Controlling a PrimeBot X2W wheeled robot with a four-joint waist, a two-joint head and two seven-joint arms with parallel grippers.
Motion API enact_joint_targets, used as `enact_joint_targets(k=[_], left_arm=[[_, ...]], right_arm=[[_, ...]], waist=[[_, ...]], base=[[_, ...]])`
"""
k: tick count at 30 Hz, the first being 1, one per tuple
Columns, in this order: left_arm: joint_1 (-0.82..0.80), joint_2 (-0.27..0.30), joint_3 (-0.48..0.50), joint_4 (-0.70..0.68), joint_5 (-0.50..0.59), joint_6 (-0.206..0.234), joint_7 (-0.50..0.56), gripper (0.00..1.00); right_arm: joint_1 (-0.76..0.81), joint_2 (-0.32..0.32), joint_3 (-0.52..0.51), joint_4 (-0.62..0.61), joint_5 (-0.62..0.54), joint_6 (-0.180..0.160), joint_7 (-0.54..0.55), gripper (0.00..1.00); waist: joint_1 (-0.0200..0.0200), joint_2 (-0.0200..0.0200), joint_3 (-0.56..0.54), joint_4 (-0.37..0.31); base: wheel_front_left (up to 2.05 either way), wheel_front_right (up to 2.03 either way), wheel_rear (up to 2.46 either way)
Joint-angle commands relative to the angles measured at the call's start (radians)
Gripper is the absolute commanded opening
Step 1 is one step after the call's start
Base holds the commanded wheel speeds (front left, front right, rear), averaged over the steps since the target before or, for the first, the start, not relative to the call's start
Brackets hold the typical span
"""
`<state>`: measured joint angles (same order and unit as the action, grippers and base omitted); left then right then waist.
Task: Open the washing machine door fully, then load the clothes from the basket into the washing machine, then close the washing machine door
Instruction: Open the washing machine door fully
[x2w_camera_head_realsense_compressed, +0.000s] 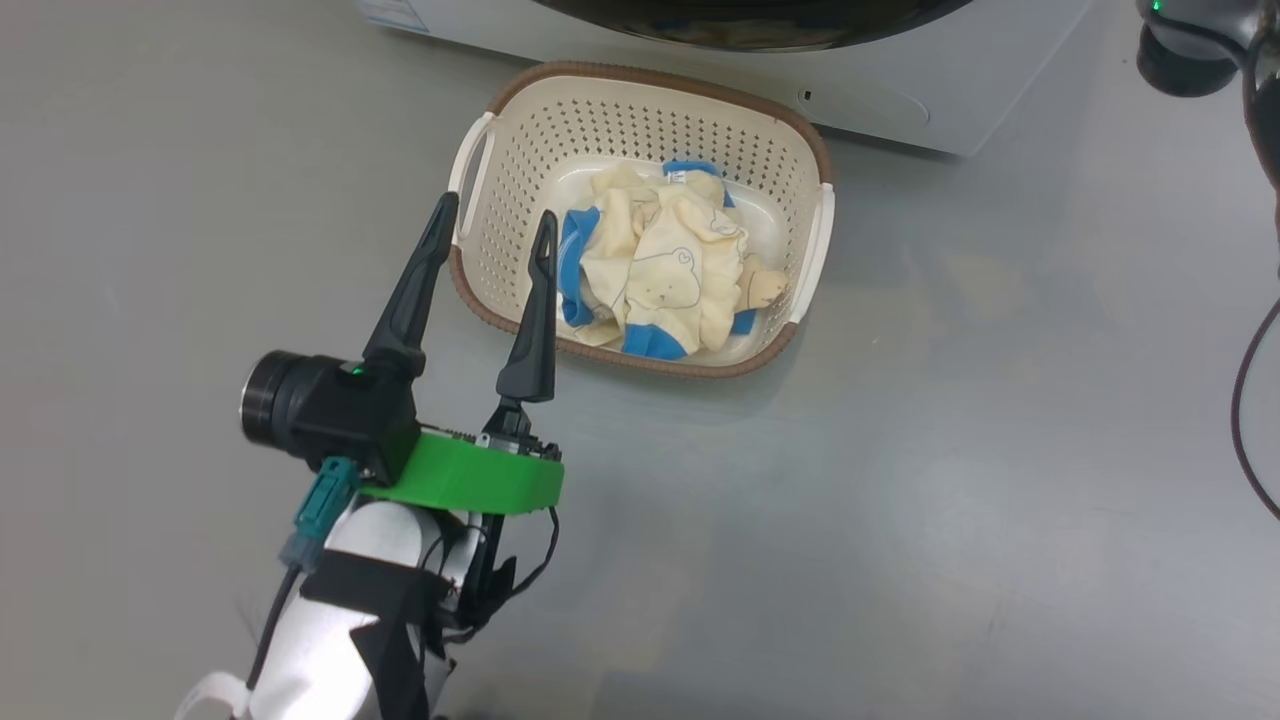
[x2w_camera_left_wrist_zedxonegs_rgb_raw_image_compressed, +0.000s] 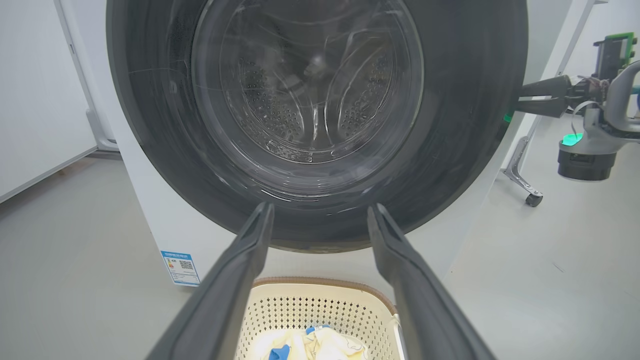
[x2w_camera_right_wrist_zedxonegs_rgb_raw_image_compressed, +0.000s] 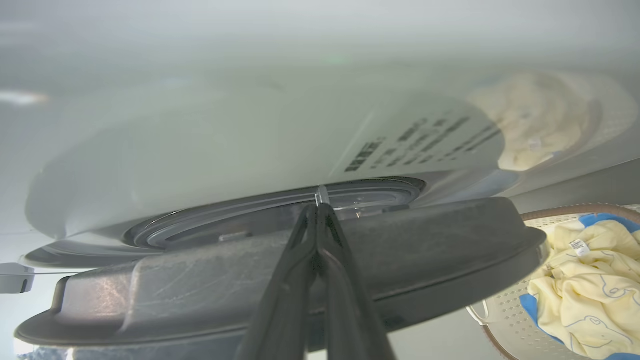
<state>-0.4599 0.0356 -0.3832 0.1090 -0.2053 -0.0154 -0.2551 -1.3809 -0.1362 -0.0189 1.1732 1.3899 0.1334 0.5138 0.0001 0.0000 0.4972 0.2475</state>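
The big white washer (x2w_camera_left_wrist_zedxonegs_rgb_raw_image_compressed: 150, 220) stands on the grey floor (x2w_camera_head_realsense_compressed: 900, 500). Its round door (x2w_camera_left_wrist_zedxonegs_rgb_raw_image_compressed: 150, 125) has a wide black rim and clear glass, and you can see the shiny drum with little holes behind the glass. I cannot tell if the door is shut tight. A small blue sticker (x2w_camera_left_wrist_zedxonegs_rgb_raw_image_compressed: 180, 267) sits low on the washer's front.

The basket (x2w_camera_head_realsense_compressed: 640, 75) sits on the floor just in front of the washer. The clothes (x2w_camera_head_realsense_compressed: 660, 270), soft yellow with blue edges and a little bear, lie bunched inside it.

The left gripper (x2w_camera_head_realsense_compressed: 497, 210) hangs over the near left side of the basket. Its jaws are spread wide and hold nothing.

The right gripper (x2w_camera_right_wrist_zedxonegs_rgb_raw_image_compressed: 320, 195) is at the edge of the door. Its two fingers (x2w_camera_right_wrist_zedxonegs_rgb_raw_image_compressed: 295, 280) are pressed tight together, and the tips poke in between the black rim and the white front.
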Motion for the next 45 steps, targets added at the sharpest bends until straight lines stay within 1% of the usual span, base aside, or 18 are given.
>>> enact_joint_targets(k=[1, 15, 22, 32, 38, 45], left_arm=[[-0.019, 0.015, 0.030, -0.035, -0.002, 0.006, -0.007, 1.00], [-0.020, 0.015, 0.038, -0.022, 0.002, 0.000, -0.007, 1.00], [-0.013, 0.015, 0.044, -0.013, 0.012, -0.003, -0.007, 1.00], [0.012, 0.015, 0.058, 0.008, 0.029, -0.025, -0.007, 1.00], [0.029, 0.015, 0.066, 0.019, 0.039, -0.033, -0.007, 1.00], [0.047, 0.015, 0.072, 0.040, 0.046, -0.044, -0.007, 1.00]], right_arm=[[-0.018, 0.041, 0.017, -0.049, -0.001, -0.003, 0.030, 0.00], [0.061, 0.056, 0.047, -0.113, 0.004, -0.003, 0.115, 0.00], [0.135, 0.070, 0.066, -0.178, 0.028, -0.003, 0.188, 0.00], [0.262, 0.082, 0.089, -0.284, 0.079, -0.003, 0.269, 0.00], [0.343, 0.085, 0.120, -0.352, 0.117, -0.003, 0.298, 0.00], [0.433, 0.086, 0.210, -0.432, 0.201, -0.003, 0.309, 0.00]], waist=[[-0.0001, 0.0000, -0.004, -0.002], [-0.0001, 0.0000, -0.015, -0.024], [-0.0001, 0.0000, -0.031, -0.041], [-0.0001, 0.0000, -0.067, -0.063], [-0.0001, 0.0000, -0.097, -0.073], [-0.0001, 0.0000, -0.139, -0.079]], base=[[0.00, 0.00, 0.00], [0.00, 0.00, 0.00], [0.00, 0.00, 0.00], [0.00, 0.00, 0.00], [0.00, 0.00, 0.00], [0.00, 0.00, 0.00]])
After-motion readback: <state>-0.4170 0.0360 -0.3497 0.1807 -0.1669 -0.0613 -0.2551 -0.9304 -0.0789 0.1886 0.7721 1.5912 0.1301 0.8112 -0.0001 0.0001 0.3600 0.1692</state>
